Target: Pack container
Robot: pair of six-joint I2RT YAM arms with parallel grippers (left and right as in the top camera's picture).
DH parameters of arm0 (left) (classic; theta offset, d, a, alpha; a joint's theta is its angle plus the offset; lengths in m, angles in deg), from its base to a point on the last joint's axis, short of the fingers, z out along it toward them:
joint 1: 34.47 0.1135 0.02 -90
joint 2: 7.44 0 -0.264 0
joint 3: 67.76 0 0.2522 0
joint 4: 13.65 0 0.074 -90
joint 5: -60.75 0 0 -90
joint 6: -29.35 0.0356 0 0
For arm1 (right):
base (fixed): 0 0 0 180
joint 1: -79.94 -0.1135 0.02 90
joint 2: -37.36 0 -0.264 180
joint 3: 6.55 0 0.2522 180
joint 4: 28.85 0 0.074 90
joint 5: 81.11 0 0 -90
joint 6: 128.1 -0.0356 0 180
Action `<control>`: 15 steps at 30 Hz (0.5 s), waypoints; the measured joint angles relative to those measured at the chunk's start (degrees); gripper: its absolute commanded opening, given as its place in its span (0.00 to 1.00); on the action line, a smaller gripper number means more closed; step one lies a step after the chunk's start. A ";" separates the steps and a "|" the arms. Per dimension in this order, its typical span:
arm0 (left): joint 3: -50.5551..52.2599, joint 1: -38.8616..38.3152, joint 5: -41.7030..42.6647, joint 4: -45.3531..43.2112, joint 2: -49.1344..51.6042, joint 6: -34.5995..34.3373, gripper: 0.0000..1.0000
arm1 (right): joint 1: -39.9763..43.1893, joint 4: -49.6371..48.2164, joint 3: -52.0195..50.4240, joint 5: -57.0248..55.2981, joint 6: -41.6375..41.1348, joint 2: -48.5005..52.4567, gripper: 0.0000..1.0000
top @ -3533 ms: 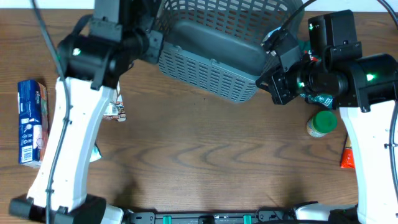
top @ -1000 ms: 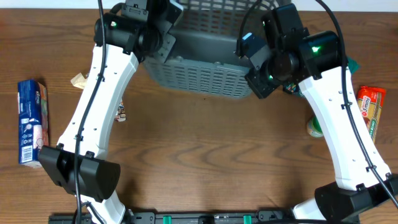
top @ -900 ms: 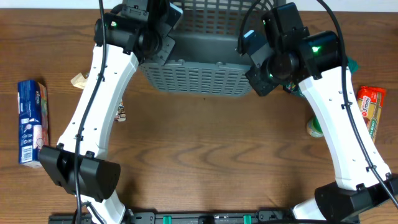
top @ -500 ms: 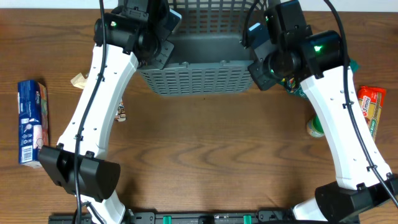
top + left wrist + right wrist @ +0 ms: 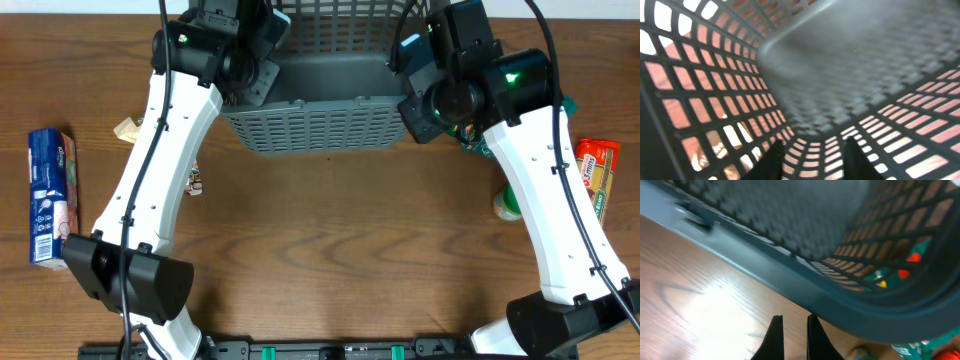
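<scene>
The container (image 5: 320,125) runs off-frame; left end effector (image 5: 812,150) apart, right end effector (image 5: 794,322) slightly apart.

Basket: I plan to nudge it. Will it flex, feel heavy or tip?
The basket is probably stiff, given its thick rim. Likely light for its size: lattice walls, and it looks empty. Wide and low, so it should slide, not tip.

Dull grey plastic on a sheened wood-grain desk
The basket (image 5: 320,125) was dark grey plastic, matt, its floor finely stippled and its lattice walls smooth. The desk (image 5: 330,250) showed brown wood grain with a soft sheen that caught glare. The arms (image 5: 150,190) had smooth, faintly glossy white shells. A packet (image 5: 597,172) looked like shiny printed film.
</scene>
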 measured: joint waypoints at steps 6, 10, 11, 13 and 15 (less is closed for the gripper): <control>0.33 0.00 -0.31 -0.42 -3.80 -0.15 0.48 | 0.00 0.66 -0.09 2.25 -1.46 -2.73 0.40; 0.33 0.00 -0.31 -0.07 -8.81 -0.70 0.57 | 0.00 1.05 -0.11 2.75 -2.32 -6.38 0.60; 0.33 0.00 -0.33 0.37 -10.43 -0.90 0.62 | 0.00 1.09 -0.13 2.93 -2.16 -7.37 0.64; 0.33 0.00 -0.31 1.92 -13.09 -1.38 0.74 | 0.00 0.92 -0.15 3.21 -2.27 -9.73 0.87; 0.33 0.02 -0.72 4.55 -15.89 -1.92 0.83 | 0.22 0.15 -0.20 3.21 -2.67 -12.04 0.96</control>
